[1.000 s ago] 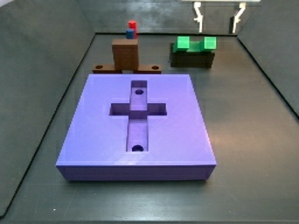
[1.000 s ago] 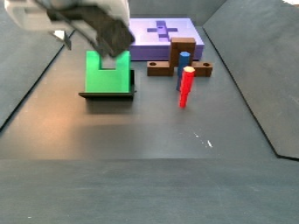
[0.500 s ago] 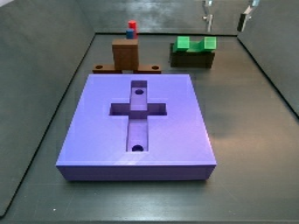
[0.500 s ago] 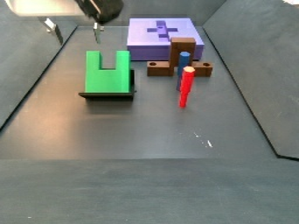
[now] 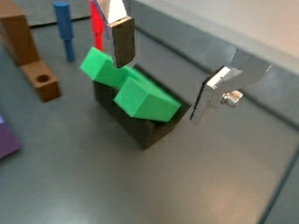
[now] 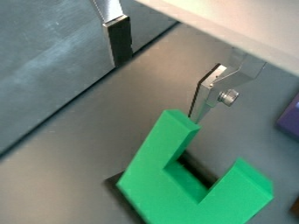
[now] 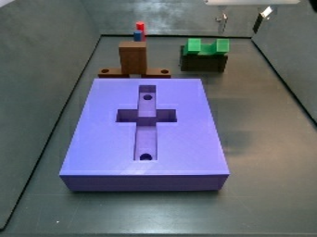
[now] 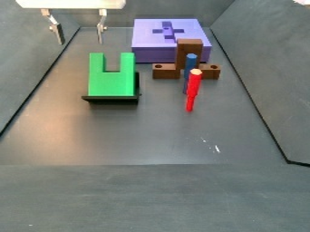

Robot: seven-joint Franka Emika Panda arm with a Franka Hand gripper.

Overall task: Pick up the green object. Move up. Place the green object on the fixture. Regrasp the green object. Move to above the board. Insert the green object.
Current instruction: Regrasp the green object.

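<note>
Two upright prongs rise from the wider base of the bright green U-shaped block (image 8: pixel 112 74), which sits in the small dark olive-brown box-like fixture (image 8: pixel 111 97), below the gripper (image 5: pixel 163 73) and untouched by it. The gripper hangs released, its silver finger plates well apart with nothing between them; in both side views the whole fingers and the lower edge of its body show at the top edge of the frame, high above the floor.

The block looks like a rigid, light piece with flat, smooth faces, so it should not deform under the pads, though such faces could slip if pinched near an edge. The best hold is probably across two flat parallel faces, either over one prong or across the base, with the pads square to them.

In a wrist view the open mouth of the U (image 6: pixel 198 171) faces away from the fixture, and the prongs set the long axis. In a side view that axis points up from the fixture, and the large purple-blue slab with the cross-shaped recess (image 8: pixel 155 41) lies well apart from the gripper, beyond the brown wooden upright block (image 8: pixel 193 60) and the separate red and blue pegs (image 8: pixel 191 88).
</note>
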